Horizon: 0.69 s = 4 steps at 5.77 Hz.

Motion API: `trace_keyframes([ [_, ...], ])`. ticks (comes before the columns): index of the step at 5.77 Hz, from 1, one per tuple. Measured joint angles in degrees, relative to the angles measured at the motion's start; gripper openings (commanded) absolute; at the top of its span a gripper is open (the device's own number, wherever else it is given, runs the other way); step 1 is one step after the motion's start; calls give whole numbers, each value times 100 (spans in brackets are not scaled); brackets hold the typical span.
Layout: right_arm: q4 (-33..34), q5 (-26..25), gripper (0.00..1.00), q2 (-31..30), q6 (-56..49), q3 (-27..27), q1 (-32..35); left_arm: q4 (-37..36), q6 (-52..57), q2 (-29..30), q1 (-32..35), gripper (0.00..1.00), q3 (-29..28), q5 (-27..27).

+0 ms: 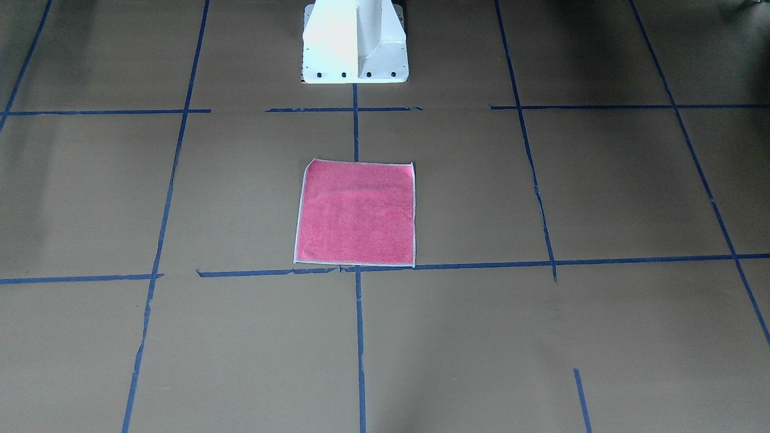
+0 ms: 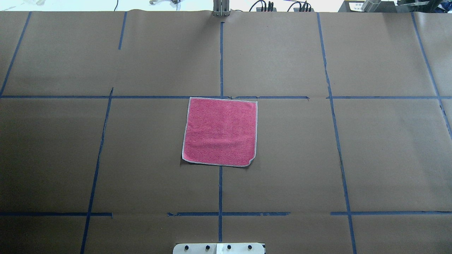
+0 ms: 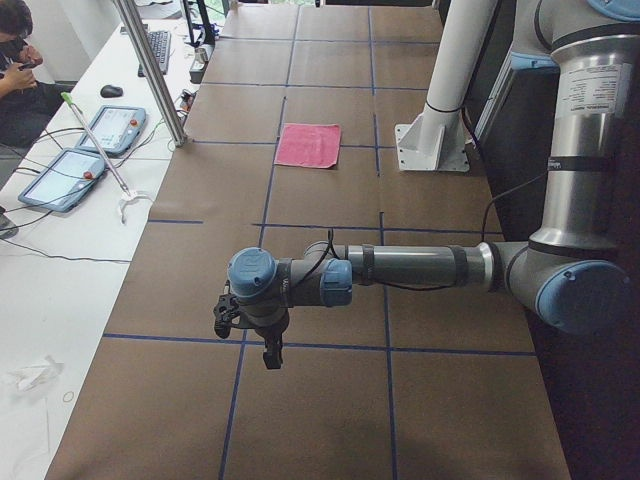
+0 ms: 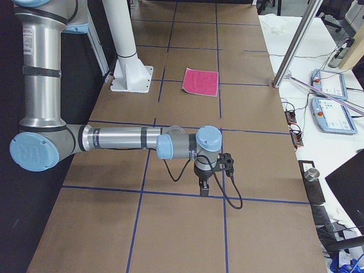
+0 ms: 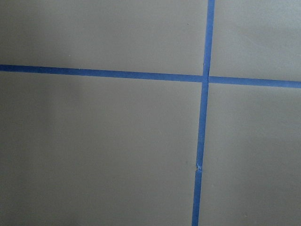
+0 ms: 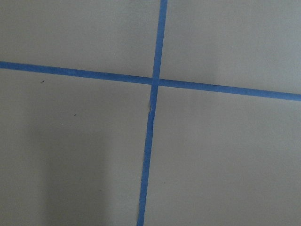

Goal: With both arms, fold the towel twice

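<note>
The towel (image 1: pixel 356 213) lies flat and unfolded, pink face up, in the middle of the brown table, and it also shows in the overhead view (image 2: pixel 220 131). One far corner is slightly tucked. Both arms are far from it, out at the table's ends. The left gripper (image 3: pixel 270 355) hangs over the table in the exterior left view, well short of the towel (image 3: pixel 309 145). The right gripper (image 4: pixel 203 190) hangs likewise in the exterior right view, far from the towel (image 4: pixel 201 81). I cannot tell whether either is open or shut. Both wrist views show only paper and tape.
Blue tape lines (image 2: pixel 220 63) grid the brown paper. The white pedestal base (image 1: pixel 355 42) stands behind the towel. A side desk with tablets (image 3: pixel 70 175), a metal post (image 3: pixel 150 70) and a seated person (image 3: pixel 15 60) lie beside the table.
</note>
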<state>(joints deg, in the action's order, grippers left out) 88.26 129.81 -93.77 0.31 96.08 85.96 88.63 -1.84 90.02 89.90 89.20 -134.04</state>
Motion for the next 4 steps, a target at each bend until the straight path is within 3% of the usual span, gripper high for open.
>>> trace_keyframes([
  [4,6,14,100,-75,8,-24,2,4,18,-72,4,100,131,1],
])
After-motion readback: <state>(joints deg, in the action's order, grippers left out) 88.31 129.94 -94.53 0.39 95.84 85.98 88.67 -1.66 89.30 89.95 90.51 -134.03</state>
